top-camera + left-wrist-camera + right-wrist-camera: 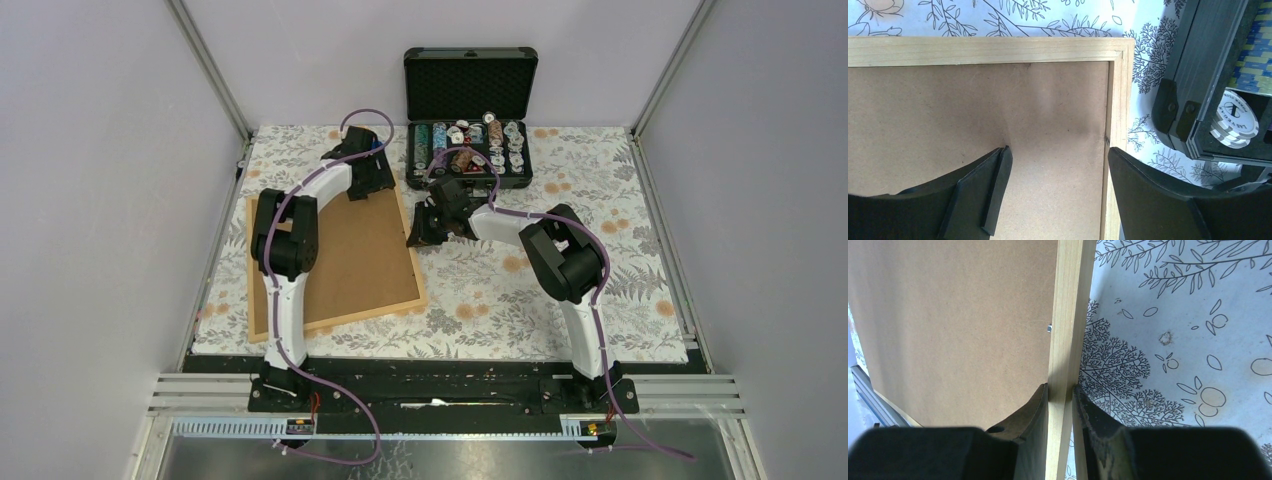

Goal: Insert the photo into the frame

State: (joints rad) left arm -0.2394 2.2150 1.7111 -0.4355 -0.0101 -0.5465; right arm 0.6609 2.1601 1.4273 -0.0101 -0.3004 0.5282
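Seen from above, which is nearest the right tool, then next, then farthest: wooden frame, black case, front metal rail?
1. frame: clamped in the right tool.
2. black case: just behind it.
3. metal rail: farthest, near edge.

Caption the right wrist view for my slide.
Right gripper clamped on the wooden frame, backing board on one side, floral tablecloth on the other.

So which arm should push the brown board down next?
Probably left. The left gripper is open right over the board near the frame corner, free to press. The right gripper is shut on the frame's edge, holding it.
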